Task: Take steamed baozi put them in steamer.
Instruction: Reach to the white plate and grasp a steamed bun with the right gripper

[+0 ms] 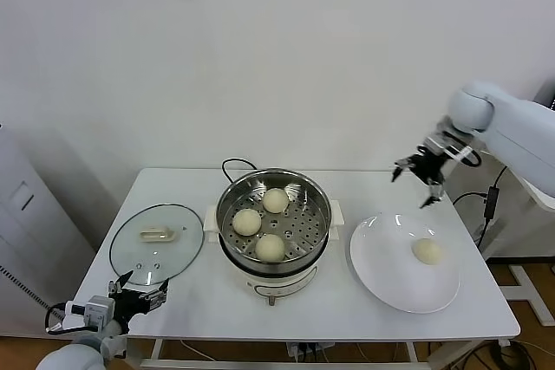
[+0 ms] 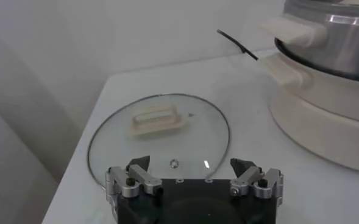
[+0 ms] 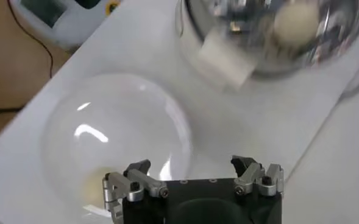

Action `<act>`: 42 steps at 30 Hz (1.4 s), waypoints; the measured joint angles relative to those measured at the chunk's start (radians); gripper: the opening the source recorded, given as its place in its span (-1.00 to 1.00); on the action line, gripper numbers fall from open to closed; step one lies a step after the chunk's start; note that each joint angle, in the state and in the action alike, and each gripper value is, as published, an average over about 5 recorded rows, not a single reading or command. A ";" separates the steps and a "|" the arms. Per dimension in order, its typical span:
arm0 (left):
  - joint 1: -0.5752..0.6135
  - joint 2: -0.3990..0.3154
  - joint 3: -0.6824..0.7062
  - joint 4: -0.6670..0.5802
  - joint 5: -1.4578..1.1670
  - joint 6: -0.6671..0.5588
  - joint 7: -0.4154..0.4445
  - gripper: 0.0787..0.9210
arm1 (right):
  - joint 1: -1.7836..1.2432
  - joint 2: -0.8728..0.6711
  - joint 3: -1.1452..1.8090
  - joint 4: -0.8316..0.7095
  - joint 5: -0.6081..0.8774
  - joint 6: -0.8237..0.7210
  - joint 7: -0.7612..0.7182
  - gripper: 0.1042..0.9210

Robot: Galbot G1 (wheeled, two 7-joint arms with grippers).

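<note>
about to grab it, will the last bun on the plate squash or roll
The bun looks soft and domed, so a hard pinch from the open right gripper would probably dent it. Sitting loose on the smooth white plate, it may slide if nudged.

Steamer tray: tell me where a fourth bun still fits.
Bare perforated tray remains on the steamer's right side, beside the three baozi clustered left and centre. The white plate is bare except one bun.
</note>
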 measured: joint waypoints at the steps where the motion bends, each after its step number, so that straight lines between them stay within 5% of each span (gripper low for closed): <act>1: 0.000 0.000 0.000 0.000 0.000 0.000 0.000 0.77 | -0.013 -0.007 0.005 -0.006 -0.005 -0.010 0.005 0.76; 42: 0.000 -0.003 0.002 0.005 -0.002 0.001 0.000 0.77 | -0.463 0.067 0.344 -0.249 -0.275 -0.075 0.173 0.73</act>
